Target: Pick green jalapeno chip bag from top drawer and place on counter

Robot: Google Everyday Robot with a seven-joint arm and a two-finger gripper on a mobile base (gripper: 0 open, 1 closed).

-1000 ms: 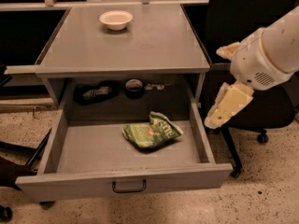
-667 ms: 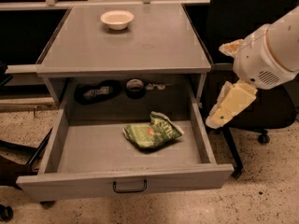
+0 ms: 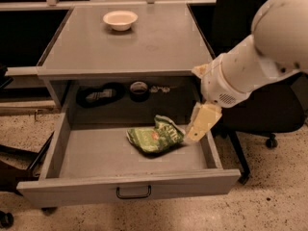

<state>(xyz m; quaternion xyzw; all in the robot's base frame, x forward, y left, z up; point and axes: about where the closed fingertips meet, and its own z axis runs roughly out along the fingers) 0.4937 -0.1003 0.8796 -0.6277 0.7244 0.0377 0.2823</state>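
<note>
The green jalapeno chip bag (image 3: 155,136) lies crumpled on the floor of the open top drawer (image 3: 72,191), right of its middle. The drawer is pulled fully out below the grey counter (image 3: 125,49). My gripper (image 3: 197,129), pale beige on the end of a white arm, hangs above the drawer's right side. Its tip is near the bag's right edge; I cannot tell if it touches.
A white bowl (image 3: 120,19) stands at the back of the counter. A black strap-like item (image 3: 100,94) and a round dark object (image 3: 139,89) lie in the shaded back part of the drawer. A black office chair (image 3: 269,114) stands to the right, and a chair base (image 3: 14,170) to the left.
My gripper has moved left and a little lower, from outside the drawer's right wall to above the drawer's right side, near the bag. The bag has not moved.
</note>
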